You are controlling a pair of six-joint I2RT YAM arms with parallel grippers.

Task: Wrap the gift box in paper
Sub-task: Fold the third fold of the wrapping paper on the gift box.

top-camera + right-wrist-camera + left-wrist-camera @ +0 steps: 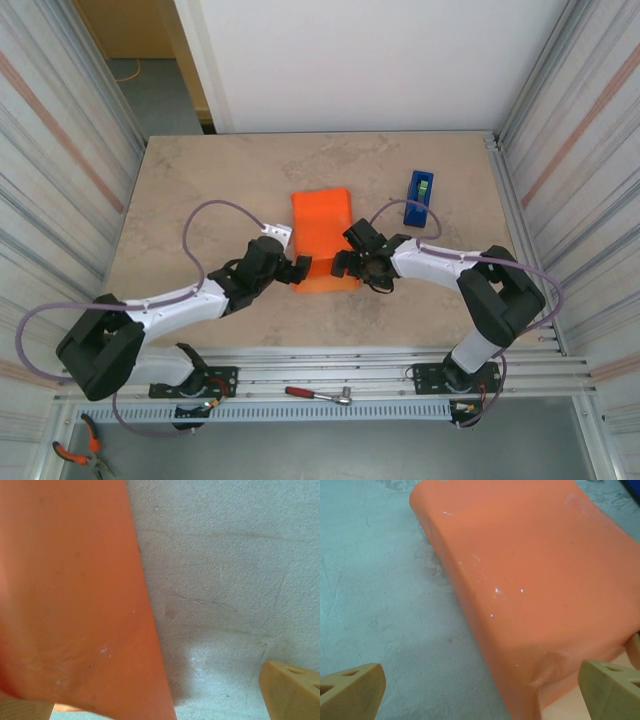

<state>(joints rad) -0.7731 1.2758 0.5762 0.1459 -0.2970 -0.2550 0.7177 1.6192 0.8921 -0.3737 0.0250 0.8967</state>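
I count one paper (pixel 322 238) and one dispenser (pixel 419 196) on a beige table (pixel 200 190) between ribbed walls (pixel 60 150). The left gripper (pixel 300 267) and right gripper (pixel 344 264) gape, empty.

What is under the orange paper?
The paper drapes over a raised, boxy shape on the table. What fills that shape is hidden by the sheet.

Blue tape dispenser (pixel 419 197) at far right of beige stone-look table (pixel 200 190). Red-handled ratchet (pixel 318 395) lies on front rail. Orange-handled pliers (pixel 78 450) lie bottom left.
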